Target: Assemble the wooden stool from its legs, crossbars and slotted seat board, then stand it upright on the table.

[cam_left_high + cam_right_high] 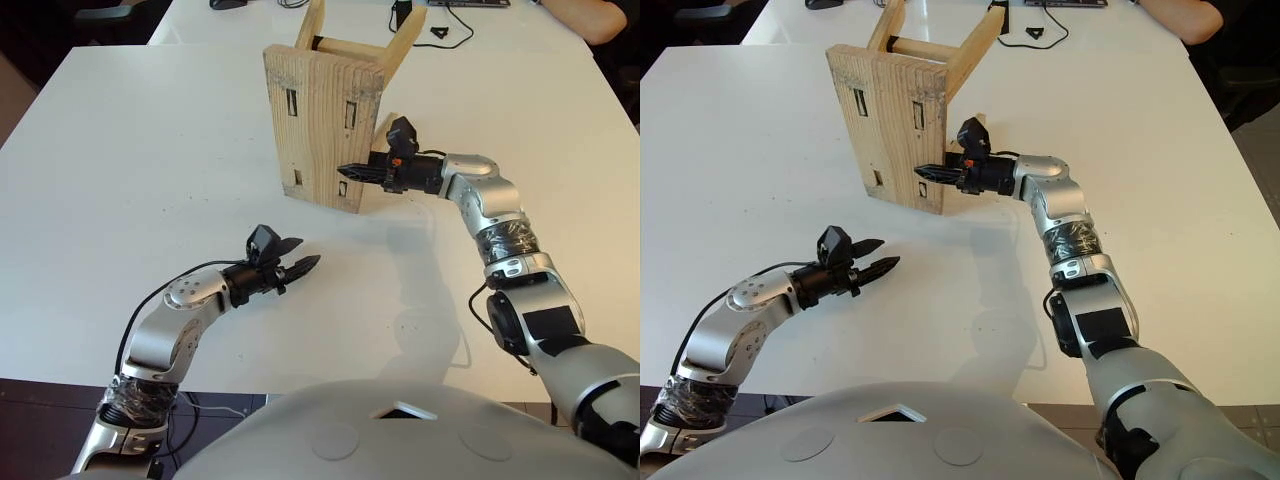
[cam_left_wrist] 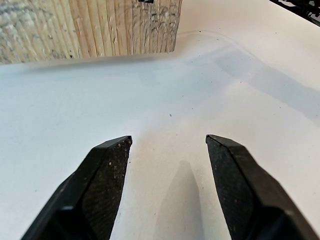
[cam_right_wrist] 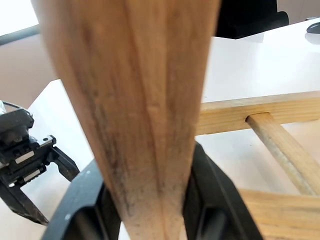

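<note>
**A:** Where is the stool (image 1: 338,100)?

**B:** On its side on the white bench (image 1: 120,180). The seat board (image 1: 318,138) stands on edge with its flat face toward the robot. The legs (image 1: 405,45) run away behind it, and a crossbar (image 1: 350,48) joins the upper two.

**A:** And the right gripper (image 1: 345,172)?

**B:** It is at the board's lower right edge. Its fingers (image 3: 82,205) are clamped on wood. One sits on the face side and one on the back, so the board's edge runs up between them. Just past the fingers on the far side, a round crossbar enters a hole in a flat leg.

**A:** What about the left gripper (image 1: 308,251)?

**B:** It is low over bare bench with its fingers (image 2: 107,170) half open and nothing between them. The seat board's bottom edge is straight ahead of the fingertips, well apart from them. The right gripper is ahead and off to the right.

**A:** Is anything sitting in the slots (image 1: 291,102)?

**B:** The face shows narrow dark upright slots: two near the top, one low on the left, and the right fingers lie by the fourth corner. I cannot tell whether leg ends fill them. From behind, the legs meet the board at those places.

**A:** Is the stool touching anything besides the bench and the right fingers?

**B:** No. The left fingers are apart from it.
</note>
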### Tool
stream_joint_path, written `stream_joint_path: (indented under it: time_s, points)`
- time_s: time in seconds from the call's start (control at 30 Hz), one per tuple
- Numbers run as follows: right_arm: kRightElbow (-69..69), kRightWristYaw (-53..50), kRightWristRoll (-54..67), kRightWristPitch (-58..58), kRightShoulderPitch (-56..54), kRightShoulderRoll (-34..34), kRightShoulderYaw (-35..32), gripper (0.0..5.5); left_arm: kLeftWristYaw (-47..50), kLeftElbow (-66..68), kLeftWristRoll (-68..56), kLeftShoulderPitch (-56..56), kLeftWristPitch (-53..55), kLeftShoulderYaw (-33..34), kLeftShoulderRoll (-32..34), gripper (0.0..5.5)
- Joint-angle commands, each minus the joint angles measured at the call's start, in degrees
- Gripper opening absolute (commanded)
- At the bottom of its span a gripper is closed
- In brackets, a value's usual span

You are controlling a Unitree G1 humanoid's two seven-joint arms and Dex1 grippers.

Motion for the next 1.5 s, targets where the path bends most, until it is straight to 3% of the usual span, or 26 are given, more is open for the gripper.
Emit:
stream_joint_path:
  time_s: [0.03,0.17,0.27,0.4,0.57,0.7,1.03,1.27,1.5]
  points:
    - [-15.3,-8.9,10.5,14.0,0.1,3.9,-6.4,1.3,0.3,5.5,2.4,1.3,-2.1,0.5,-0.4,2.76]
    - [-26.1,-28.7,22.8,28.2,-3.6,12.1,-16.8,1.3,1.0,8.4,2.9,1.8,-3.7,0.8,-1.2,2.76]
    - [-29.9,-46.8,31.4,31.4,-7.6,19.5,-24.9,1.3,2.0,9.3,3.0,1.5,-4.2,0.6,-2.3,2.76]
    - [-31.9,-68.0,39.4,25.1,-10.9,28.4,-32.7,1.3,3.2,9.6,3.3,1.7,-4.5,0.6,-3.6,2.76]
    - [-33.9,-83.0,45.5,12.8,-11.8,33.0,-34.5,1.3,3.8,9.7,3.3,1.6,-4.5,0.8,-4.2,2.76]
    - [-31.9,-87.7,47.3,4.8,-11.3,31.4,-35.3,1.3,3.9,9.6,3.3,0.9,-4.0,0.8,-4.2,2.76]
    - [-26.9,-88.5,52.1,-6.6,-6.5,24.9,-35.5,1.3,3.0,9.8,3.6,-1.2,-2.6,1.2,-3.0,2.76]
    - [-20.5,-87.4,48.5,-8.1,1.2,14.9,-39.2,1.3,2.9,9.2,3.7,-1.3,-1.9,1.6,-2.5,2.76]
    - [-18.0,-84.6,48.2,-5.0,3.3,10.6,-39.9,2.68,3.4,9.0,4.0,-1.2,-1.3,1.9,-3.0,2.76]
